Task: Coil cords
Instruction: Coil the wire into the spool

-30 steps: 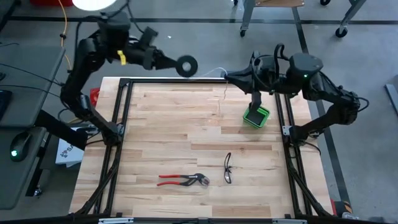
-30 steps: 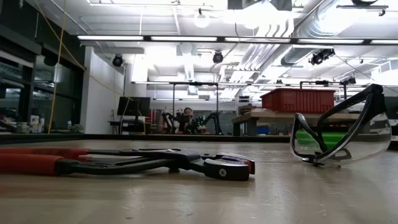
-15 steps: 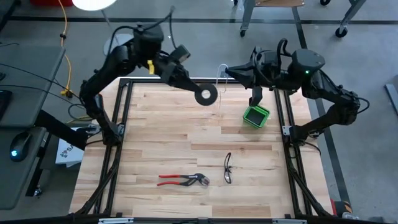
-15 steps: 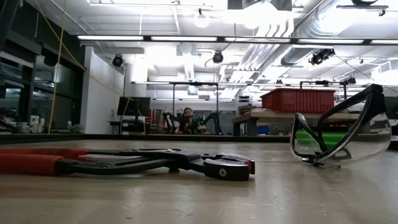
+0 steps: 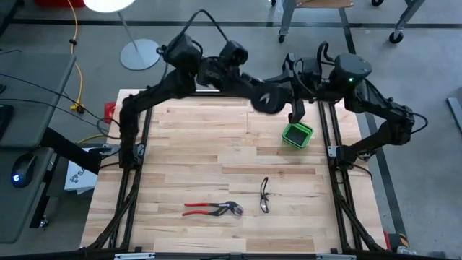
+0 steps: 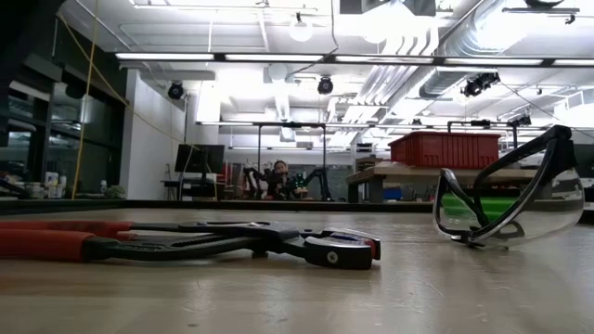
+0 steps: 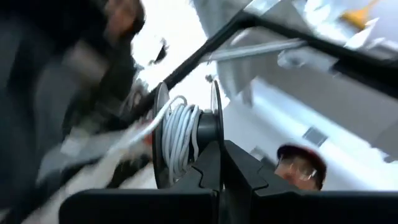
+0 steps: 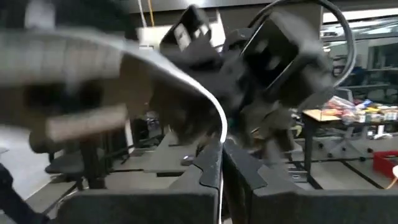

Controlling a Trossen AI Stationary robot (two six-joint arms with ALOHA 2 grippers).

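Risk, cord slip: the white cord [image 8: 219, 118] runs up from between the closed fingers of the right gripper [image 8: 222, 163]; in judgement, a jerk of the spool could pull it free, since the grip is on a thin strand only.
Risk, loose turns: the windings on the black spool [image 7: 186, 134] lie unevenly and 1 strand bows out past the flange; slack in the cord would probably let turns spill off.
Risk, collision: in the high view the spool [image 5: 266, 100] sits just beside the right gripper [image 5: 283, 85] at the far edge of the worktop [image 5: 202, 155]; further winding motion at this spacing may bring the 2 arms into contact.
Risk, bystanders: the green box [image 5: 297, 134] lies just below the right arm; the pliers [image 5: 211, 209] and safety glasses [image 5: 264, 195] lie well apart, near the front.
Left arm pose: stretched across the far edge toward the right side, the left gripper [image 7: 221, 167] closed on the spool's flange rim.
Right arm pose: folded in from the right, wrist turned toward the left arm, gripper pinching the cord.
Cord location: partly wound on the spool, the rest spanning to the right gripper, above the worktop.
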